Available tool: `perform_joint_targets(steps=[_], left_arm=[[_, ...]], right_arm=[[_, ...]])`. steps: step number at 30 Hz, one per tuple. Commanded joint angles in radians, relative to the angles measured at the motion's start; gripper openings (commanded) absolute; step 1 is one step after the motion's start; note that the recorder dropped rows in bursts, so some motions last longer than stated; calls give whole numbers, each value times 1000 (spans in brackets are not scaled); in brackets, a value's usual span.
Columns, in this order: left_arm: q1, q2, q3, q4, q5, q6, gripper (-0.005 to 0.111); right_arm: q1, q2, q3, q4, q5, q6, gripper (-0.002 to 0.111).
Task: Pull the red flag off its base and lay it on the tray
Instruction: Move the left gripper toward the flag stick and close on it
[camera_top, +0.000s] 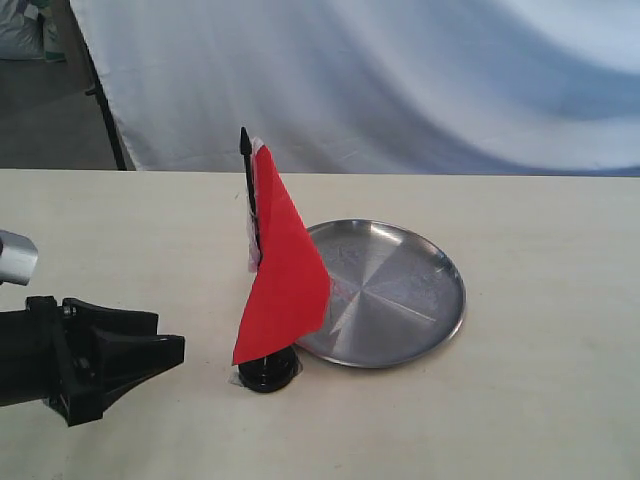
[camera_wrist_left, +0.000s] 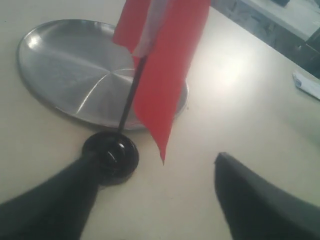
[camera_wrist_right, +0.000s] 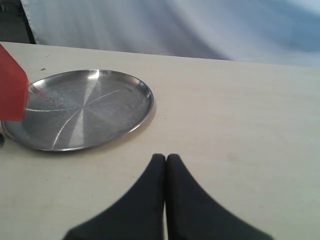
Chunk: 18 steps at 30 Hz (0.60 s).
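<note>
Upright, red flag (camera_top: 285, 265), white hem, black pole in round black base (camera_top: 268, 372), left hand (camera_wrist_left: 157, 160) apart, right hand (camera_wrist_right: 166, 157) together.

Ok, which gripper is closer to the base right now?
Left. The left gripper is open and just short of the base. The right gripper is shut, out past the tray, on the side away from the base.

Soft even daylight (left wrist view blurry)
</note>
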Motion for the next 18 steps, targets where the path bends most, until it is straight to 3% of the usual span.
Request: perform_joint_targets(steps=[1,6,18], left_arm=[[-5,50,-10,-30,-28,64,74],[-5,110,-27,-49,-60,146,58],[-165,245,-164,-177,7,228,60]], right_arm=[[1,-6,4,-3,-5,2,0],[1,-6,4,-3,-5,2,0],[1,-6,4,-3,-5,2,0]])
